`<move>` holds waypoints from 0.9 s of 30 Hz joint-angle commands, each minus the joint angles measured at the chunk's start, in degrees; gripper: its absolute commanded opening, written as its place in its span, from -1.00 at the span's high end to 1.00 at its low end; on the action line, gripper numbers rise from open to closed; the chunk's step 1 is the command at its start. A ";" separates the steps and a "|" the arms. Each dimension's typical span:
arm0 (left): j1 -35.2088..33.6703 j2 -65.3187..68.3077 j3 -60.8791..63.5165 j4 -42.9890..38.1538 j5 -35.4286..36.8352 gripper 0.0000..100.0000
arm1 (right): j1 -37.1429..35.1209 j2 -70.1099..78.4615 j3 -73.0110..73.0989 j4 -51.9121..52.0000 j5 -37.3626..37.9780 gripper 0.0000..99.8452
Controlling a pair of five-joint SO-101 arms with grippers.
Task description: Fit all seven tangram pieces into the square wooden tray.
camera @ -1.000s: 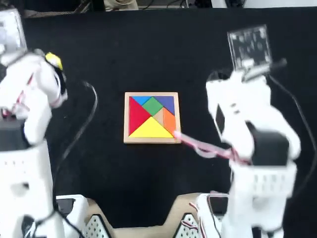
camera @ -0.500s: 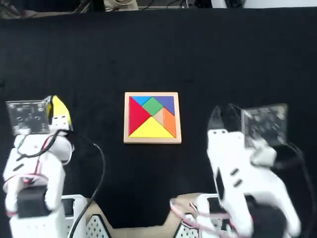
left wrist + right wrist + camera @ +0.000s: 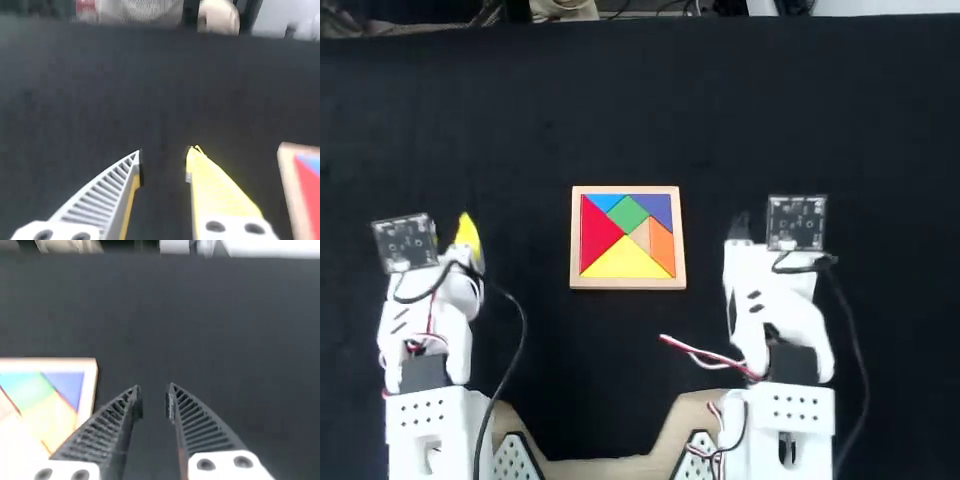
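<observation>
- My left gripper point(image 3: 164, 155), with one yellow and one white finger, has its jaws a narrow gap apart and holds nothing.
- My right gripper point(image 3: 153, 390), with black fingers, is likewise narrowly parted and empty.
- The square wooden tray point(image 3: 627, 283) lies mid-table on the black table point(image 3: 520, 120), between both grippers and touching neither, its sides parallel to the table edges.
- The seven coloured tangram pieces point(image 3: 629, 213) fill the tray. The big red triangle point(image 3: 598, 238) is on my left arm's side and the big yellow triangle point(image 3: 625, 262) lies along the near rim.

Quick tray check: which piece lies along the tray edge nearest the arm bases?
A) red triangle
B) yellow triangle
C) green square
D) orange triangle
B: in the high view the yellow triangle has its long side against the wooden tray edge nearest the bases. The red triangle sits on the left arm's side and the green square near the far edge.
</observation>
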 commanded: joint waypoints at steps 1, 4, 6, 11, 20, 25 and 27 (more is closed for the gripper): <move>-0.31 0.00 4.26 0.09 -6.51 0.68 | 2.46 -0.92 4.18 -1.49 0.00 0.81; -0.13 0.35 4.26 6.77 -8.62 0.68 | 3.25 -0.92 8.04 -1.85 0.00 0.81; -0.22 0.00 4.26 10.46 -8.62 0.68 | 3.16 -1.01 10.59 -1.85 0.00 0.81; -0.66 -2.81 4.26 19.69 -8.62 0.68 | 3.43 -1.01 12.18 2.81 0.00 0.80; -0.66 -17.32 3.03 48.44 -8.62 0.68 | 5.80 -2.51 7.08 29.54 -0.09 0.86; -3.91 -24.62 3.74 51.52 -8.79 0.67 | 7.12 -8.66 9.45 32.70 -0.09 0.96; -5.41 -24.09 3.74 51.43 -8.79 0.67 | 7.38 -11.65 9.98 33.67 -0.44 0.98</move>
